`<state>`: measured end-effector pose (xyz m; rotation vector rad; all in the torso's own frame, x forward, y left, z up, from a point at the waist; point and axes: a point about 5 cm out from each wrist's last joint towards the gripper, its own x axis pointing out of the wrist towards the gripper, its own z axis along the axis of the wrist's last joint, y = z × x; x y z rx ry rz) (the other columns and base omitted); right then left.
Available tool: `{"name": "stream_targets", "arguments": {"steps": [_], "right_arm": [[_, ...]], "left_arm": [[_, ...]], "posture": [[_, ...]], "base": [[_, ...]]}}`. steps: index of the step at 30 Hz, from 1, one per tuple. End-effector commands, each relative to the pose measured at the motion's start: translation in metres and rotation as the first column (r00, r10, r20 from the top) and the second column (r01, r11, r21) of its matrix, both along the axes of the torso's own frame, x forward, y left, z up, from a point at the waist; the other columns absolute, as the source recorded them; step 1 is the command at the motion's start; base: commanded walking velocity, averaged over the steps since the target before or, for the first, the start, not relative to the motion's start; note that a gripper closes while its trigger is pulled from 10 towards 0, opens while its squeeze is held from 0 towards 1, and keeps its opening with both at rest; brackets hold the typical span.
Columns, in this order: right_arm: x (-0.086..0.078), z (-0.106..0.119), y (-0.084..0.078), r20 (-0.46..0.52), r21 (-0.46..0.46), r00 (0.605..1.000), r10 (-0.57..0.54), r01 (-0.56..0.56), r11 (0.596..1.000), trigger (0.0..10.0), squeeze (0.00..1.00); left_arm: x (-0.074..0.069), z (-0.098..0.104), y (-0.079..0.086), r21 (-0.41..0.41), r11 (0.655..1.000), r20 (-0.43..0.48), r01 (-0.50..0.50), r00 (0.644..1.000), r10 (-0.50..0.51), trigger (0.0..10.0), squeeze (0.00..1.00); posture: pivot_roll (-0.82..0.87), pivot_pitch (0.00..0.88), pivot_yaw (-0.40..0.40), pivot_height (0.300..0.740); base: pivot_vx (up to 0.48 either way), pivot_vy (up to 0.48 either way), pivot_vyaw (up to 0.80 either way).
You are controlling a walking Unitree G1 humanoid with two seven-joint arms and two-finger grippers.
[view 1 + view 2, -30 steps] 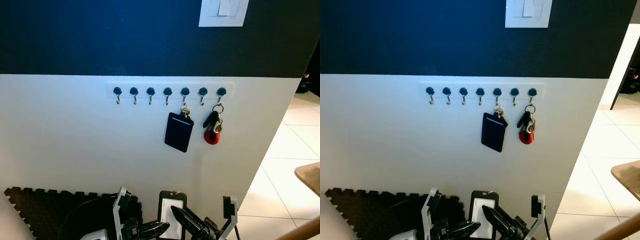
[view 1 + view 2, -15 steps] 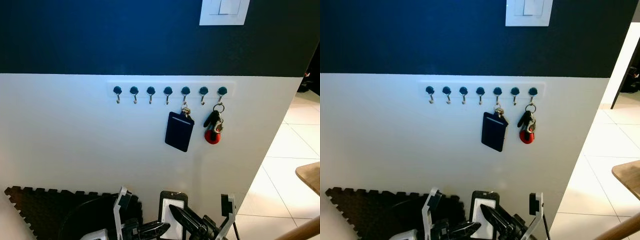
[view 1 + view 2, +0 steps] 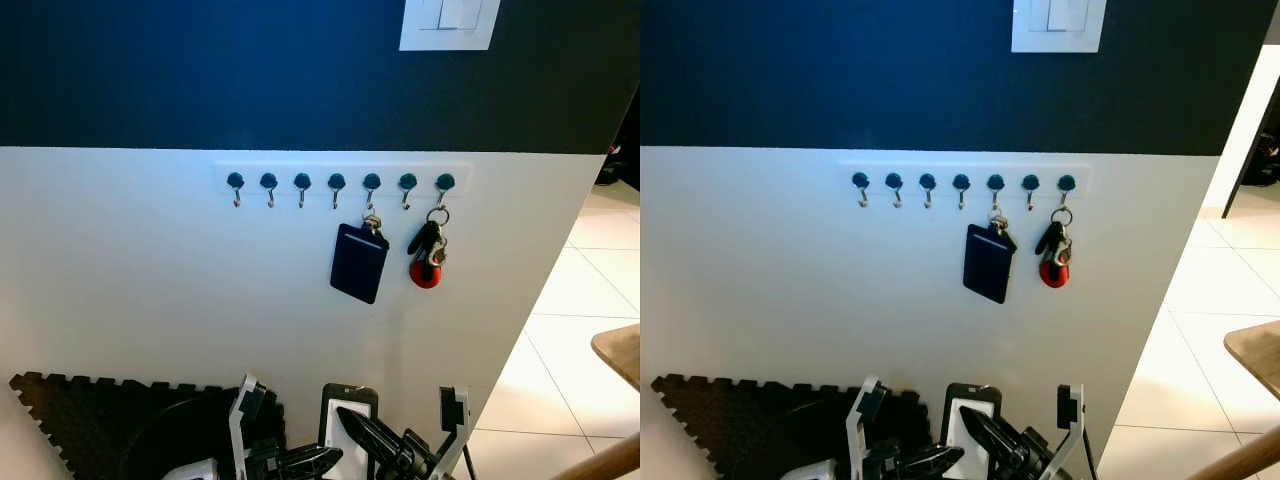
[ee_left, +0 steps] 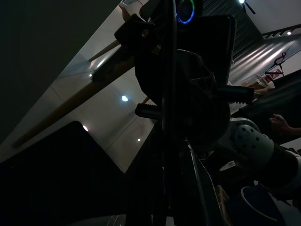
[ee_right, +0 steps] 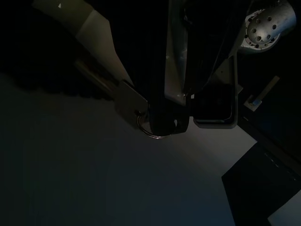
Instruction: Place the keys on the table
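1. Grippers sit low and tucked against the body, likely a carrying posture. The right gripper (image 5: 161, 121) looks clenched on the keys (image 5: 128, 100): a flat key and a wire ring hang at its tip. The dark wrist view makes that a judgement.
2. Left gripper (image 3: 325, 458) is beside it and looks idle. Whether it is released or clenched cannot be told.
3. A white badge in a black frame (image 3: 348, 398) shows just behind the right gripper. Its lower edge is cut off, and what it hangs from is hidden.
4. A black foam mat (image 3: 90, 410) lies at the wall's foot, partly behind the arms.
5. On the wall, a hook rail (image 3: 340, 180) carries a dark card holder (image 3: 358, 263) and a second bunch with a red fob (image 3: 426, 255).
6. A wooden table corner (image 3: 620, 352) shows far right, well apart from the grippers and mostly out of frame. Reaching it probably needs a turn.
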<state>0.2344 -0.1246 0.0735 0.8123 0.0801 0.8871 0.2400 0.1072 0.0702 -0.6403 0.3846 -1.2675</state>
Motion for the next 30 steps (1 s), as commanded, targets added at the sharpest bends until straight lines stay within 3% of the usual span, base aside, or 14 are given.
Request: {"name": "stream_targets", "arguments": {"steps": [1,3,4,5,17,18,19,20,30], "right_arm": [[0.0001,-0.0023,-0.0011,-0.018,0.000,1.000,-0.013,0.013,1.000,0.0,0.00],[0.0002,-0.0023,-0.0017,-0.018,0.002,1.000,-0.019,0.019,1.000,0.0,0.00],[0.0003,-0.0022,-0.0021,-0.017,-0.002,1.000,-0.021,0.021,1.000,7.4,0.00],[0.0003,-0.0025,-0.0022,-0.016,-0.009,1.000,-0.024,0.024,1.000,10.0,0.00],[0.0009,-0.0040,-0.0027,-0.018,-0.029,0.999,-0.036,0.035,0.999,10.0,0.00],[0.0010,-0.0041,-0.0026,-0.017,-0.031,0.999,-0.036,0.035,0.999,10.0,0.00],[0.0010,-0.0041,-0.0026,-0.017,-0.031,0.999,-0.036,0.035,0.999,10.0,0.00],[0.0011,-0.0040,-0.0027,-0.017,-0.031,0.999,-0.036,0.035,0.999,10.0,0.00],[0.0028,-0.0028,-0.0044,-0.013,-0.036,0.999,-0.050,0.049,0.998,10.0,0.00]], "left_arm": [[0.0013,0.0047,-0.0010,-0.010,1.000,0.015,0.004,1.000,-0.003,10.0,0.00],[0.0015,0.0050,-0.0010,-0.011,1.000,0.016,0.002,1.000,-0.002,10.0,0.00],[0.0017,0.0051,-0.0010,-0.012,1.000,0.016,0.001,1.000,-0.001,10.0,0.00],[0.0017,0.0052,-0.0010,-0.012,1.000,0.017,0.000,1.000,0.000,10.0,0.00],[0.0032,0.0048,-0.0007,-0.003,0.999,0.022,-0.033,0.999,0.033,10.0,0.00],[0.0040,0.0048,-0.0004,-0.010,0.999,0.019,-0.041,0.999,0.041,0.8,0.00],[0.0040,0.0048,-0.0004,-0.010,0.999,0.019,-0.041,0.999,0.041,0.8,0.00],[0.0044,0.0050,-0.0002,-0.016,0.999,0.015,-0.043,0.999,0.043,0.0,0.00],[0.0052,0.0050,0.0007,-0.018,0.998,0.018,-0.055,0.998,0.055,0.0,0.00]], "posture": [[0.01,0.058,0.020,0.740],[0.01,0.060,0.019,0.740],[0.01,0.062,0.019,0.740],[0.01,0.064,0.020,0.740],[0.01,0.066,0.018,0.740],[0.01,0.065,0.017,0.740],[0.01,0.065,0.017,0.740],[0.01,0.066,0.017,0.740],[0.01,0.066,0.015,0.740]], "base": [[0.000,0.000,0.00],[0.000,0.000,0.00],[0.000,0.000,0.00],[0.000,0.000,0.00],[0.000,0.000,0.00],[0.000,0.000,0.00],[0.000,0.000,0.00],[0.000,0.000,0.00],[0.000,0.000,0.00]]}}
